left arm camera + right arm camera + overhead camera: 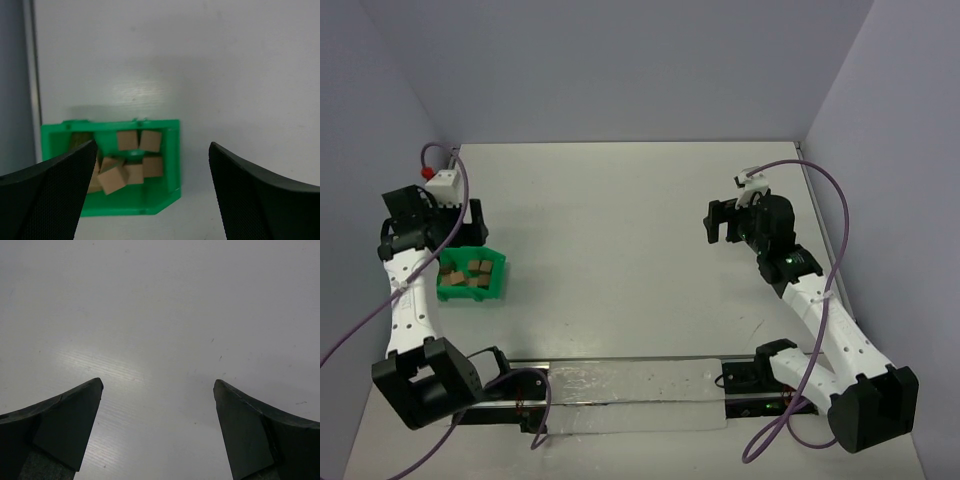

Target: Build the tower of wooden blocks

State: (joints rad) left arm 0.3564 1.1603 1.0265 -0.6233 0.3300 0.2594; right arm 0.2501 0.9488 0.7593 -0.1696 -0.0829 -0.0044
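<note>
The left tool [152,144] is hovering with jaws wide apart, gripping nothing. Just ahead of it, toward its left finger, the small light-tan wooden blocks [127,140] are lying jumbled inside the green plastic tray [173,165]. The right tool [157,382], likewise spread and unloaded, is facing the white bench [160,300], well apart from the tray. No block is being stacked yet, so all the building is waiting.

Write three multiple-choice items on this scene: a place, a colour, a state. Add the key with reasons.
1. Where are the wood blocks? A. in the tray B. stacked as a finished tower C. on a red plate
2. What colour is the tray? A. blue B. green C. white
3. How are the left gripper and right gripper? A. both shut B. both open, empty C. each clamping a block
Key: A, jumbled inside it; B, green walls; B, jaws wide apart, holding nothing.
</note>
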